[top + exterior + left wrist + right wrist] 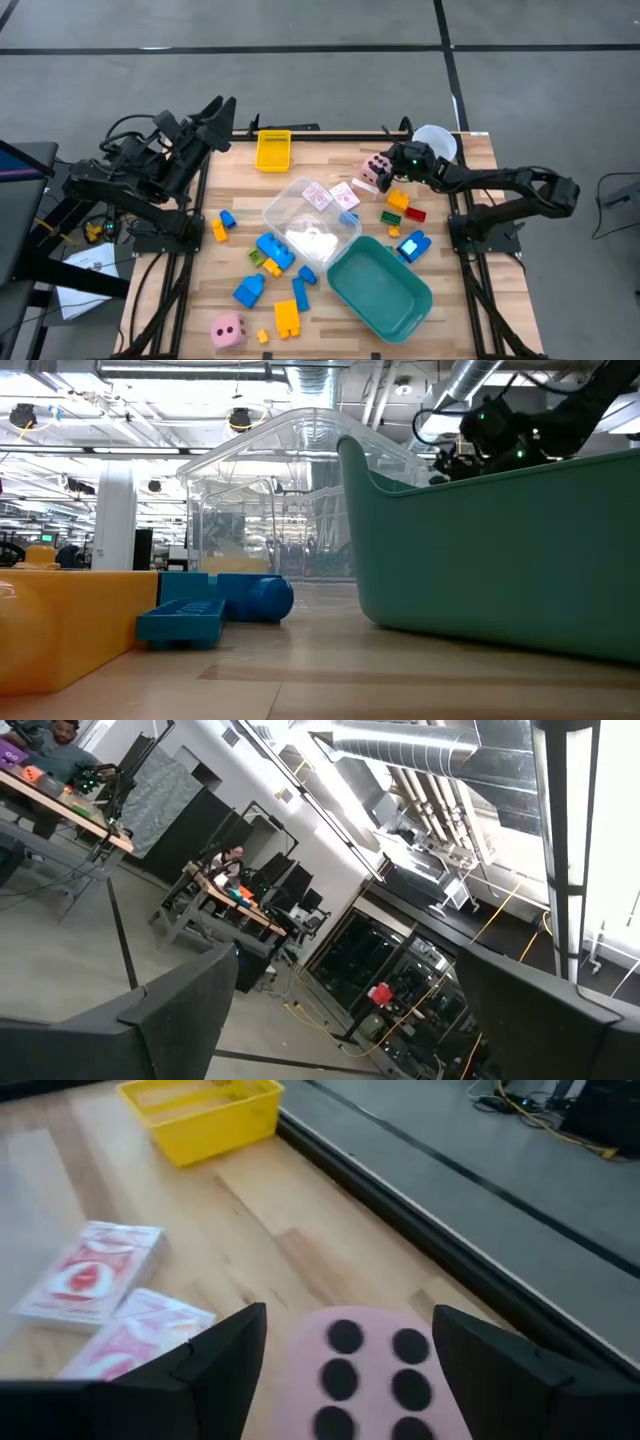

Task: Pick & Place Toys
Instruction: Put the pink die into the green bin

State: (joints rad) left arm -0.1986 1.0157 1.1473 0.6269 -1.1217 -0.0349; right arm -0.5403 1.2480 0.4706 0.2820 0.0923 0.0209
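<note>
i have the right gripper (345, 1350) at the far right of the table, jaws wide and straddling the pink die (372, 1380) without gripping it yet. this looks like the approach step; next i need to close squarely on the die and lift. two pink-white cards (95, 1270) lie just beside it, and the clear container (310, 222) and teal tub (380, 290) sit nearer. the left gripper (222, 108) waits fully open off the far-left corner.
</note>
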